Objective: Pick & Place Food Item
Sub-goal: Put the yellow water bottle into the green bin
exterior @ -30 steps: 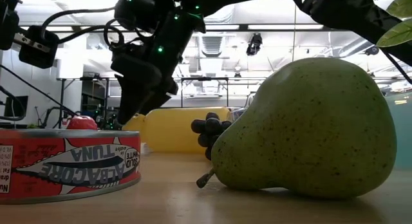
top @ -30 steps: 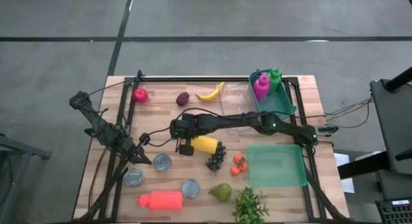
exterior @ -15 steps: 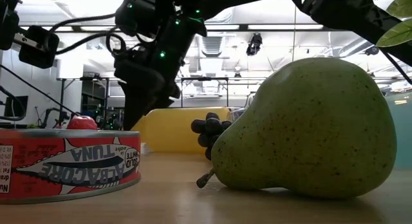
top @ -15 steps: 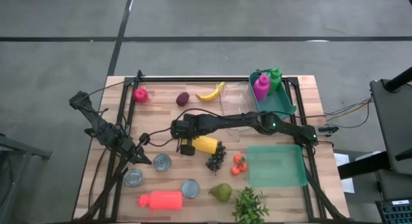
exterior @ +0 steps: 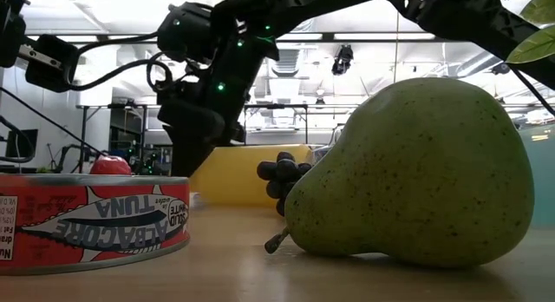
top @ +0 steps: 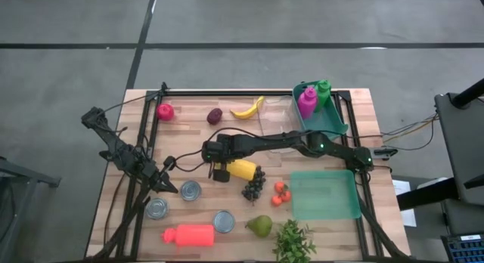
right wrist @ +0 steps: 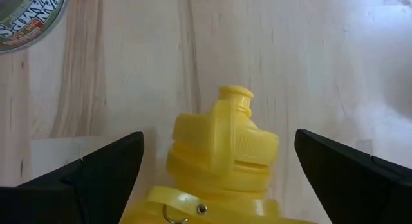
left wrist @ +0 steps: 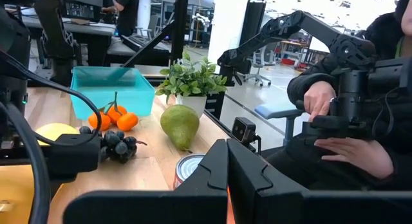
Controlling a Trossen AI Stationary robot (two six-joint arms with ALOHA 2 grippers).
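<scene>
A yellow bottle [top: 243, 169] lies on its side at the table's middle, its flip cap [right wrist: 226, 145] pointing toward the left edge. My right gripper [top: 219, 172] is stretched across the table and slants down over the cap end. It is open, with one finger [right wrist: 96, 169] on each side of the cap and a gap on both sides. The low view shows the right gripper [exterior: 195, 139] just in front of the bottle [exterior: 236, 174]. My left gripper [top: 171, 187] waits shut at the table's left.
Grapes [top: 253, 186] lie against the bottle's near side, with tomatoes [top: 281, 193] and a teal tray [top: 325, 195] to their right. Tuna cans [top: 190, 190], a red bottle [top: 189, 234], a pear [top: 259, 225] and a herb plant [top: 293, 242] line the near edge. A banana [top: 248, 108] and a bottle bin [top: 321, 119] stand far back.
My right gripper has sunk a little toward the yellow bottle's cap end and stays open. The bottle has not moved.
</scene>
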